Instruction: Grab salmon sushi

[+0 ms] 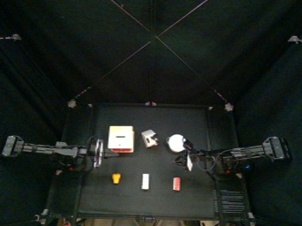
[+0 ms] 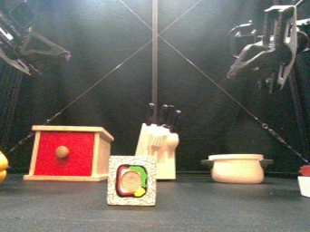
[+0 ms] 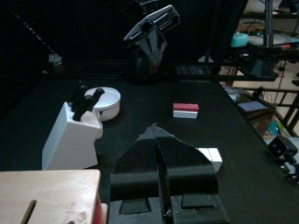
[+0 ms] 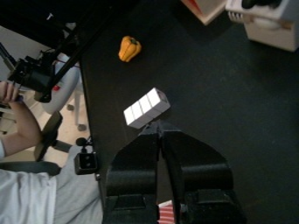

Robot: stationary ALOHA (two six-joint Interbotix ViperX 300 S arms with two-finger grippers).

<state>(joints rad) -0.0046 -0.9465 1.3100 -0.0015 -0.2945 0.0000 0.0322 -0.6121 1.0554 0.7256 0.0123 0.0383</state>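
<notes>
The salmon sushi (image 1: 177, 184) is a tiny pink-topped block near the table's front edge, right of the middle. It also shows in the left wrist view as the salmon sushi (image 3: 186, 109) and at the front view's right edge (image 2: 304, 170). My right gripper (image 1: 196, 161) hovers behind and to the right of it, jaws shut and holding nothing; its tips (image 4: 158, 131) point at the white oblong piece (image 4: 146, 107). My left gripper (image 3: 153, 133) rests shut at the table's left side (image 1: 94, 157).
An orange piece (image 1: 116, 177) and a white oblong piece (image 1: 145, 181) lie left of the sushi. Behind stand a yellow-and-white box (image 1: 122, 138), a knife block (image 1: 150, 137) and a white pot (image 1: 177, 141). A person's hand (image 4: 12, 89) shows past the curtain.
</notes>
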